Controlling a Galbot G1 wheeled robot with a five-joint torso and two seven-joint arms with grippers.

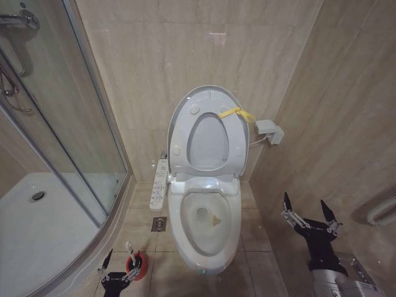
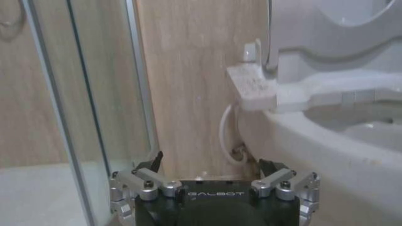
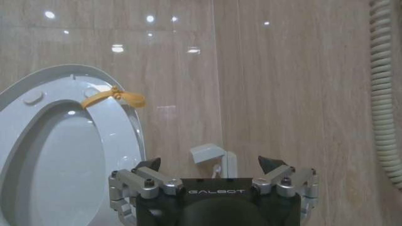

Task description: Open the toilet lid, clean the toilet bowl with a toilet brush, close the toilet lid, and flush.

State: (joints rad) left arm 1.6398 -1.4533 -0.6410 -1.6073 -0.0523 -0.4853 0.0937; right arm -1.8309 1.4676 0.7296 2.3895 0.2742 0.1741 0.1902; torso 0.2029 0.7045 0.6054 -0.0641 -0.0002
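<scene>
The toilet bowl (image 1: 205, 238) is a white ceramic oval standing on the tiled floor (image 1: 260, 272) against the back wall, its long axis running from that wall out toward the robot, narrow front end nearest. A little water lies at the bottom with a small yellowish patch beside it. A white button panel (image 1: 160, 184) juts from the bowl's left side, beside the glass shower enclosure (image 1: 74, 111).

The toilet lid (image 1: 213, 99) stands raised against the wall together with the ring seat (image 1: 208, 141), which lies flat against its face. The lid is glossy white and oval, long axis upright, inner side facing the robot; its yellow strap (image 1: 237, 113) hangs at the upper right of its rim. In the right wrist view the same strap (image 3: 114, 96) sits near the lid's top edge.

The right gripper (image 1: 310, 216) hovers in the air to the right of the bowl, fingers spread wide and pointing up toward the wall, gripping nothing.

The left gripper (image 1: 114, 267) hangs low at the floor's near left edge, fingers apart and empty, just beside the toilet brush (image 1: 130, 250). The brush stands upright in its small red cup holder (image 1: 138, 263), white handle up, between that gripper and the bowl's front left.
</scene>
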